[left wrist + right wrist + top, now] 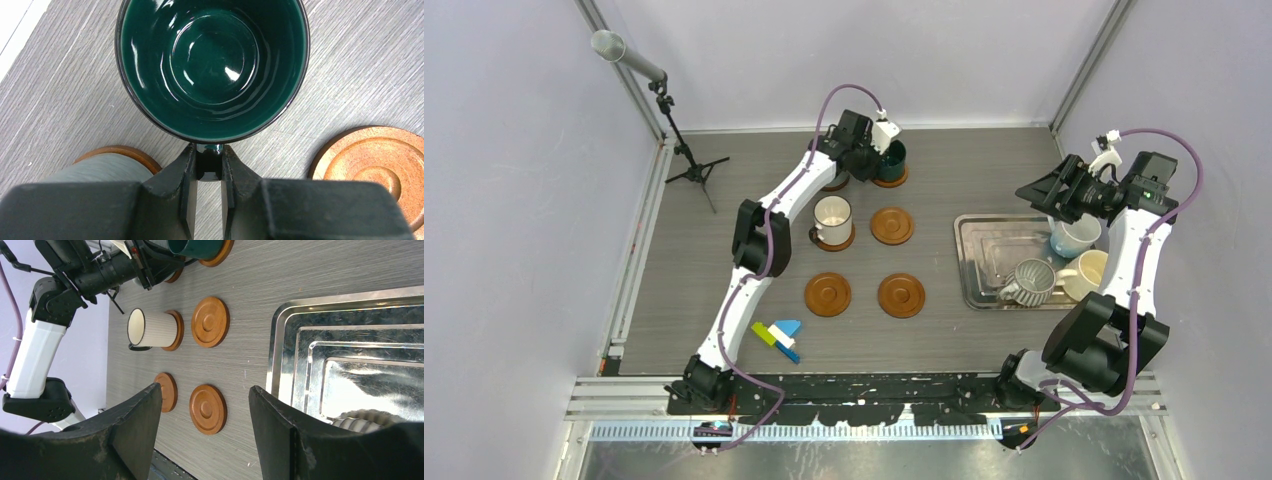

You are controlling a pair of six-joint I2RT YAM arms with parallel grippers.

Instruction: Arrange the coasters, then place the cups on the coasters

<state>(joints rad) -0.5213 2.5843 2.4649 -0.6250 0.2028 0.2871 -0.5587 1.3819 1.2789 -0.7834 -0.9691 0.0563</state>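
Six brown coasters lie in two columns of three. The dark green cup stands on the back right coaster, and my left gripper is shut on its handle. To its left a pale grey-blue cup sits on another coaster, mostly hidden under the arm in the top view. A white cup rests on the middle left coaster. Three coasters are bare. My right gripper hangs open and empty over the tray.
The steel tray at the right holds a ribbed grey cup, a cream cup and a white cup. Small coloured blocks lie near the front. A tripod stands at the back left.
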